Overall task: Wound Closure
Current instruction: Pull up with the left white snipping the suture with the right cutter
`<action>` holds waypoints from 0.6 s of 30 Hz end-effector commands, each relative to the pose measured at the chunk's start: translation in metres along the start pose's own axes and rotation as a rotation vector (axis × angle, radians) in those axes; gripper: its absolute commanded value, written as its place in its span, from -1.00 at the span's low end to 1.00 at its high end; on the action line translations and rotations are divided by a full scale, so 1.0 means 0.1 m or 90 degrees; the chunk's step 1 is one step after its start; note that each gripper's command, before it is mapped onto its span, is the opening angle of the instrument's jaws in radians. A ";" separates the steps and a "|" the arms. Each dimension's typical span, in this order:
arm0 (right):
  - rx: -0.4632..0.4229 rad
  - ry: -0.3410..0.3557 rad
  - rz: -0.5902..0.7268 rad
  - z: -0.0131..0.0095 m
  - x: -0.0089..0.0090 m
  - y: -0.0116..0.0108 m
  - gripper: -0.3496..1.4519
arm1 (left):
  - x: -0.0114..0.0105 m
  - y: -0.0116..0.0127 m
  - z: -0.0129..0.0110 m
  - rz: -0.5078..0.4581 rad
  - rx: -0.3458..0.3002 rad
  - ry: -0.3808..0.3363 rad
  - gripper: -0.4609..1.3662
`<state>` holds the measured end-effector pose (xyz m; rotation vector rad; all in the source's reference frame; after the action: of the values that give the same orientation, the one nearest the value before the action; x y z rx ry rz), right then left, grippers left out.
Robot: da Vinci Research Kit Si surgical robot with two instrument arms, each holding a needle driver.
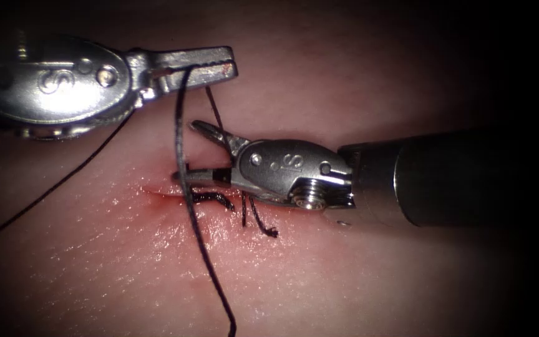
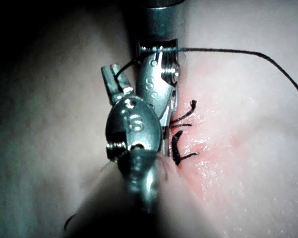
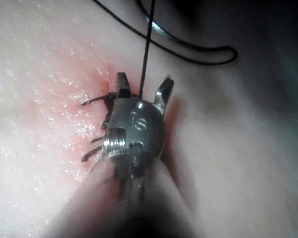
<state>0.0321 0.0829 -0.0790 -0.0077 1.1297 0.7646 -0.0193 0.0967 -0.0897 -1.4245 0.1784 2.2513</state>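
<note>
A strong pool of light falls near the centre, glistening wetly from about five to seven o'clock, while the surroundings sink into deep shadow at the rim, blackest at three and nine o'clock, with no wall, floor, furniture or window discernible in that darkness beyond anywhere.

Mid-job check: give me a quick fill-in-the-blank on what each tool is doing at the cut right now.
1. The left tool has its jaws shut on the ____.
2. The right tool has its jaws ____, with a strand between them.
3. Cut ends of thread stick up from the ____ beside the right tool.

Missing words: thread; open; tissue
</note>
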 end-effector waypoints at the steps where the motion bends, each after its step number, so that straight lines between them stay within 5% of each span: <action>1: 0.000 -0.001 0.001 0.000 0.000 0.000 0.58 | -0.001 0.000 0.001 0.000 -0.006 0.000 -0.88; 5: 0.000 -0.001 0.001 0.001 -0.001 -0.001 0.26 | -0.001 0.000 0.001 0.001 -0.008 0.001 -0.88; 6: 0.002 0.000 0.000 0.000 -0.001 -0.001 -0.04 | -0.001 0.000 0.001 0.001 -0.008 0.001 -0.88; 7: 0.016 0.005 0.000 -0.001 -0.001 -0.001 -0.76 | -0.001 0.000 0.001 0.001 -0.008 0.001 -0.88; 8: 0.027 0.009 -0.001 -0.003 -0.002 -0.002 -1.00 | -0.001 0.000 0.001 0.001 -0.008 0.001 -0.88; 18: 0.025 -0.005 0.000 -0.009 0.001 -0.006 -1.00 | -0.001 -0.001 0.001 0.001 -0.009 0.001 -0.88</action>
<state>0.0316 0.0821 -0.0798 0.0328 1.1384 0.7397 -0.0192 0.0967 -0.0895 -1.4298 0.1736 2.2537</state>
